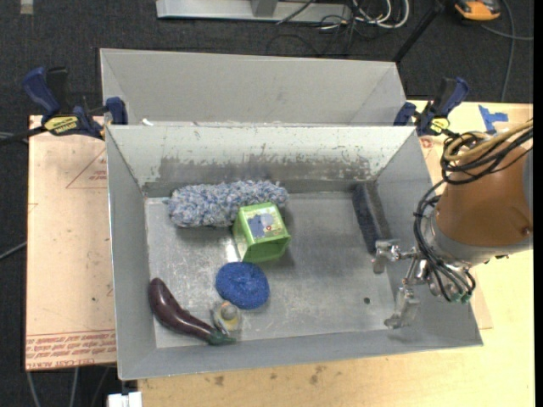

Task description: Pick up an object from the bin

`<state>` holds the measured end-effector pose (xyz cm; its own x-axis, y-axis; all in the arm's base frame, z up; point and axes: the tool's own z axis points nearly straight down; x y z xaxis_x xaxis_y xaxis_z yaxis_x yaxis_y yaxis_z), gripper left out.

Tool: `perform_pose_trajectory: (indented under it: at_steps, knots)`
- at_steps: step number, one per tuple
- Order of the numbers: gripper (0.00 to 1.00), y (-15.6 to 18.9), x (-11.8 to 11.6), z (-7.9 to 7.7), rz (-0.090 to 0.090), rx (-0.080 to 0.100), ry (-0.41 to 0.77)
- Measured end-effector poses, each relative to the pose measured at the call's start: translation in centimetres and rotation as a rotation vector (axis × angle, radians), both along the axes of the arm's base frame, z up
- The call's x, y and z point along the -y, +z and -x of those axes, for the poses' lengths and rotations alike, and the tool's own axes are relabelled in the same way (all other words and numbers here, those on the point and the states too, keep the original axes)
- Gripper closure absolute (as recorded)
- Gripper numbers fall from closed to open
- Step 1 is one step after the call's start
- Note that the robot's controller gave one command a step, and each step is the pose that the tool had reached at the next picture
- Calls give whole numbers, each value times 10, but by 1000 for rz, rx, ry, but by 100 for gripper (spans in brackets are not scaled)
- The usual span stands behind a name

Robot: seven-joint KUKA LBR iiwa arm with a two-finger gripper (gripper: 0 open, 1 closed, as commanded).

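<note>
Fingers (397, 312) of our end effector (390, 285) stand spread apart and hold nothing, low over bare floor near the front right corner of the bin (254, 155). We see a dark brush (370, 214) just behind it by the right wall. Well apart, leftward, lie a green box (261, 231), a blue round pad (243, 285), a purple eggplant (174, 310) near the front left corner, and a fluffy blue-white cloth (222, 203) along the back wall.

My wrist wore a rounded orange-brown cover (488, 206), with black cables (475, 147) looped over its top. Below it, my gripper (390, 288) was thin silvery metal, dark wires (445, 282) bunched at its base.
</note>
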<state>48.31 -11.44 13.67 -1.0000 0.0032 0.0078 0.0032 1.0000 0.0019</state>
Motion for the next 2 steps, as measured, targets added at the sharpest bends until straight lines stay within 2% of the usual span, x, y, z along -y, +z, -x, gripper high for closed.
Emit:
perform_pose_trajectory:
  at_steps: [1,2]
  knots:
    - [0,4,0,-2,1,7,3]
    - [0,-32,-20,-39,4,17,57]
